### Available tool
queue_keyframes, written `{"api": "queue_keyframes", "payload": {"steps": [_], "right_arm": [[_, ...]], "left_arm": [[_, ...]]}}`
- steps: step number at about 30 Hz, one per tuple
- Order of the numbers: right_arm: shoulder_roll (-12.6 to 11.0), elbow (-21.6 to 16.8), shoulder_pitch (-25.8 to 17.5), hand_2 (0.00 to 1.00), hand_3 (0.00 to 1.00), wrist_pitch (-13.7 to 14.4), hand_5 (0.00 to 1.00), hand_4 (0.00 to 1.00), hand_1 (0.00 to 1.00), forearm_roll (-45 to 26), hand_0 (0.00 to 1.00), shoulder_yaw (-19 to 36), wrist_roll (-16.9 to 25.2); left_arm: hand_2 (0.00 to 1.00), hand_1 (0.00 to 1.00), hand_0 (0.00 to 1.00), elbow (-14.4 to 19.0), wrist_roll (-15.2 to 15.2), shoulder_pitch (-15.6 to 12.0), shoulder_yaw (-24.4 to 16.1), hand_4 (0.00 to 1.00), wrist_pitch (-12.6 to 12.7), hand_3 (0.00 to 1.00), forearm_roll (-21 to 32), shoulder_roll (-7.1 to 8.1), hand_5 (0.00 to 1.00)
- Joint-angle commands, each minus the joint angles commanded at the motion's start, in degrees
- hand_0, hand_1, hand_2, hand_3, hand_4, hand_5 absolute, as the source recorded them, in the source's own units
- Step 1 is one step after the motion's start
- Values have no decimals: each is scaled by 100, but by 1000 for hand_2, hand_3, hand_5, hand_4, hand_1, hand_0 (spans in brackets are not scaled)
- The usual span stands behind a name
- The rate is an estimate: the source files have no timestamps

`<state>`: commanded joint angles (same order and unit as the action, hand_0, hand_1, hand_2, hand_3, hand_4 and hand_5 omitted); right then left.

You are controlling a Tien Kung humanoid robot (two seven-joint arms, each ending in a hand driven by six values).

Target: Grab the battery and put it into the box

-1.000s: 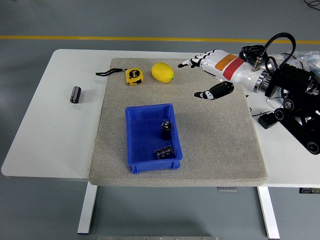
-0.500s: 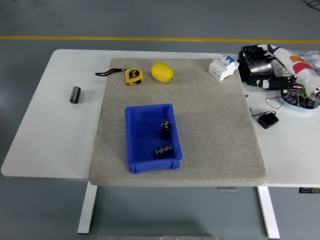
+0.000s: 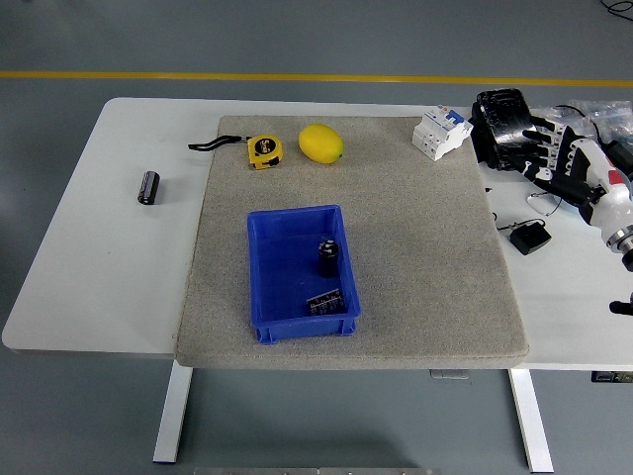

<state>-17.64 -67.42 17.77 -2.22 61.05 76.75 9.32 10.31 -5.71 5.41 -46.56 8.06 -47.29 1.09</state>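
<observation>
Blue box [image 3: 267, 285] holding two batteries [image 3: 327, 257], one battery [image 3: 148, 186] outside

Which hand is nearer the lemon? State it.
Right. The right hand is at the table's right end, well off from the lemon. The left hand is out of view.

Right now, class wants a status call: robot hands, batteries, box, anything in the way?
Right robot hand at table's right edge, empty. Two batteries in blue box; one battery left on table. Nothing blocking.
</observation>
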Motion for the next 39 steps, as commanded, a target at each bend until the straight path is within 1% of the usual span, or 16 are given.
{"api": "queue_keyframes", "payload": {"steps": [4, 5, 9, 13, 16, 22, 29, 32, 34, 36, 39], "right_arm": [[127, -191, -296, 849, 875, -38, 725, 998, 841, -931, 907, 311, 119], [165, -225, -376, 863, 892, -58, 860, 998, 871, -1192, 962, 393, 149], [352, -396, -775, 863, 892, -129, 860, 998, 871, -2102, 962, 747, 228], [557, -641, -1270, 862, 891, -174, 874, 998, 873, -1957, 960, 1131, 188], [607, -806, -1570, 862, 891, -199, 874, 998, 873, -1936, 960, 1273, 125], [592, -1144, -2139, 854, 882, -231, 862, 998, 872, -1972, 950, 1377, -77], [534, -1570, -2625, 854, 875, -229, 846, 998, 870, -1836, 942, 1366, -265], [549, -1791, -2802, 854, 875, -130, 846, 998, 870, -1802, 942, 1333, -297], [580, -1873, -2863, 854, 875, -70, 846, 998, 870, -1802, 942, 1328, -285], [663, -2093, -3030, 850, 873, 101, 840, 998, 861, -1799, 937, 1294, -214], [702, -2321, -3193, 850, 873, 241, 840, 998, 861, -1775, 937, 1218, -152]], "left_arm": [[787, 660, 688, 0, 9, 36, -14, 787, 1, 797, -18, 1, 792], [787, 662, 688, 0, 11, 42, -17, 785, 1, 797, -22, 1, 795], [787, 662, 688, 0, -3, 64, -88, 785, 14, 797, -103, -3, 795], [787, 660, 687, 0, -29, 78, -188, 784, 27, 795, -206, -23, 796], [787, 660, 687, 0, -46, 76, -279, 784, 24, 795, -302, -33, 796], [784, 660, 687, 0, -65, 28, -498, 784, 21, 795, -545, -12, 800], [781, 661, 686, 0, -51, -36, -527, 779, 59, 794, -488, -5, 803], [781, 661, 686, 0, -79, -40, -626, 779, 51, 794, -597, -10, 803], [781, 661, 686, 0, -101, -40, -685, 779, 37, 794, -671, -5, 803], [784, 661, 686, 0, -134, -53, -794, 773, 22, 793, -808, 7, 802], [784, 661, 686, 0, -168, -74, -972, 773, 23, 793, -991, 4, 802]]}}
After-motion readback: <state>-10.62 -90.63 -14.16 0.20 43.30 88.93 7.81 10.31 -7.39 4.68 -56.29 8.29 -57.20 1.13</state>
